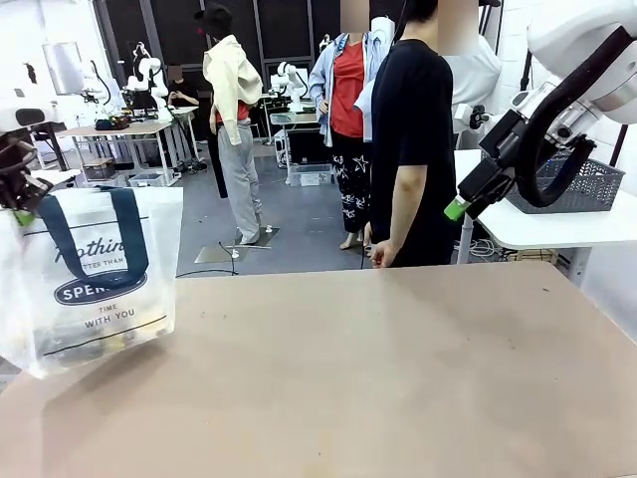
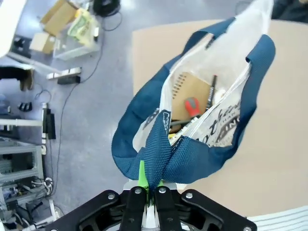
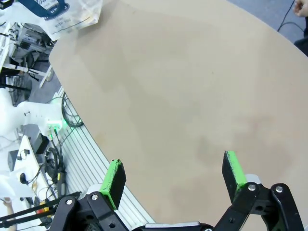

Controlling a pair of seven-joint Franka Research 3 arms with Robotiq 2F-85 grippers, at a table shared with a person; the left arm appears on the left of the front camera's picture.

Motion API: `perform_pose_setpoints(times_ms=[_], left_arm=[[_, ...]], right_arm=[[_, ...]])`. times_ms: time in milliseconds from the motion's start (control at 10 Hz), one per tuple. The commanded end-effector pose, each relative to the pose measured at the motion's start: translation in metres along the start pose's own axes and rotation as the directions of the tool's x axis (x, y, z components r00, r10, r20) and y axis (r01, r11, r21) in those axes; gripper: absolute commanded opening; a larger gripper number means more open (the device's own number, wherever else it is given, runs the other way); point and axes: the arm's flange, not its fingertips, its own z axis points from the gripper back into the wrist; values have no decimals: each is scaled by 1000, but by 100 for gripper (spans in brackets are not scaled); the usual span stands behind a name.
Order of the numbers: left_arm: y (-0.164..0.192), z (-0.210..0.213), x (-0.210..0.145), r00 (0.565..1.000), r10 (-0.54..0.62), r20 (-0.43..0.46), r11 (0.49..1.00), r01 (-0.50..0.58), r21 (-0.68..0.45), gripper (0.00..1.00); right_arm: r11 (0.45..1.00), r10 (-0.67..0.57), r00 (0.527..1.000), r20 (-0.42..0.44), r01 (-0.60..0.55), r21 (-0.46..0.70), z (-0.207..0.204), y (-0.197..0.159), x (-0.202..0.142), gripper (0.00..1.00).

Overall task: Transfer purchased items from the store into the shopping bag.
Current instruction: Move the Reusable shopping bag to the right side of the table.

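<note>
Shopping bag: clear plastic, navy handles, at the worktop's left edge, held up by its straps. Contents seen from above: tan spiral notebook, a red-handled piece, small dark bits.

Left end effector: clenched on the gathered straps.

Right end effector: released, jaws wide, nothing between them, raised over bare worktop, well apart from the bag.

Progress: judged near complete; goods sit in the bag, none lie on the worktop.

Surroundings: grey mesh basket on a white side table beyond the right arm; a person stands at the far edge. Nothing obstructs the worktop.
</note>
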Motion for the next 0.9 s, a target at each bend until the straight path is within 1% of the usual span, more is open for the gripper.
perform_pose_setpoints(times_ms=[0,200,600,800], left_arm=[[10,-4,-16,993,107,53,990,-111,86,0],[18,-17,-30,976,217,32,969,-220,113,0],[19,-35,-47,951,308,15,945,-308,108,0],[16,-42,-57,927,374,12,923,-374,89,0]], right_arm=[[1000,-15,1000,-7,15,8,1,0,4,100],[1000,-15,1000,-7,15,8,1,0,4,100],[1000,-15,1000,-7,15,8,1,0,4,100],[1000,-15,1000,-7,15,8,1,0,4,100]])
